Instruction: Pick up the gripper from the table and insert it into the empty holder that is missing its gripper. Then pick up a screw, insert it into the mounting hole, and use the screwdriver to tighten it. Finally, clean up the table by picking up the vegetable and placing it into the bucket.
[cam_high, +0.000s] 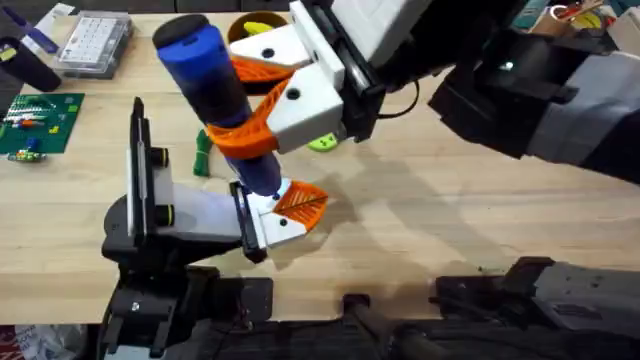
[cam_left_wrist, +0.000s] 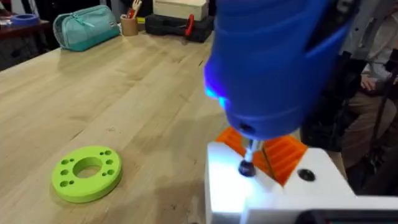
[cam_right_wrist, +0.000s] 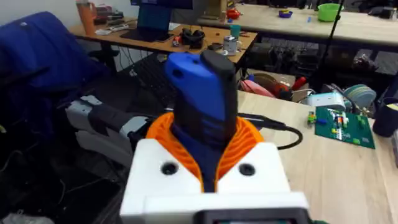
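Over the holder (cam_high: 268, 222), the screwdriver (cam_high: 215, 85) is held upright, clamped in the right gripper (cam_high: 262, 120), so its bit meets the screw (cam_left_wrist: 247, 168) beside the seated orange gripper (cam_high: 302, 203). The left gripper is shut.

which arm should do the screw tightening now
Right. Its gripper is shut on the screwdriver, held upright with the bit down on the screw in the white holder, beside the orange gripper. The left wrist view looks on from close beside the holder.
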